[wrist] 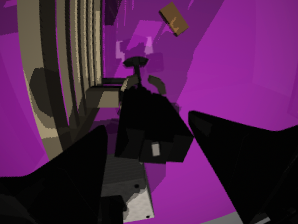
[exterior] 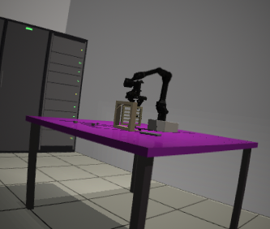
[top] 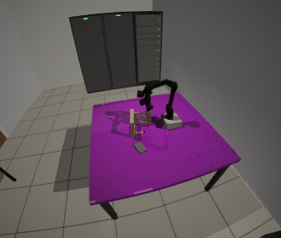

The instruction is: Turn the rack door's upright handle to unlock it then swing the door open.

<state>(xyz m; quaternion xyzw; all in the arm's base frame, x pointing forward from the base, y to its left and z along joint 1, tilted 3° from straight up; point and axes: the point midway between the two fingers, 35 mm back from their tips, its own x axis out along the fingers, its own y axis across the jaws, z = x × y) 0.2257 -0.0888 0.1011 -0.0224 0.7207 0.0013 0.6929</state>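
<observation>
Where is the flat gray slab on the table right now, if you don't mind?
In the top view, the slab lies on the purple table, just nearer the camera than the tan frame.

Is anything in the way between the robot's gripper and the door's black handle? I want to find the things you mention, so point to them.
Nothing that I can see. The gripper (top: pixel 148 109) (exterior: pixel 137 101) (wrist: pixel 148 123) is open, with the black handle (wrist: pixel 152 125) between its fingers in the wrist view.

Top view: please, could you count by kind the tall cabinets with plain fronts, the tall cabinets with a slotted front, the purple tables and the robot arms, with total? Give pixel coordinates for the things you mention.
Plain-front cabinets (top: pixel 118 51) (exterior: pixel 24 81): 2
Slotted-front cabinet (top: pixel 148 46) (exterior: pixel 63 77): 1
Purple table (top: pixel 121 173) (exterior: pixel 185 140) (wrist: pixel 240 75): 1
Robot arm (top: pixel 173 93) (exterior: pixel 165 87) (wrist: pixel 260 165): 1
Total: 5
</observation>
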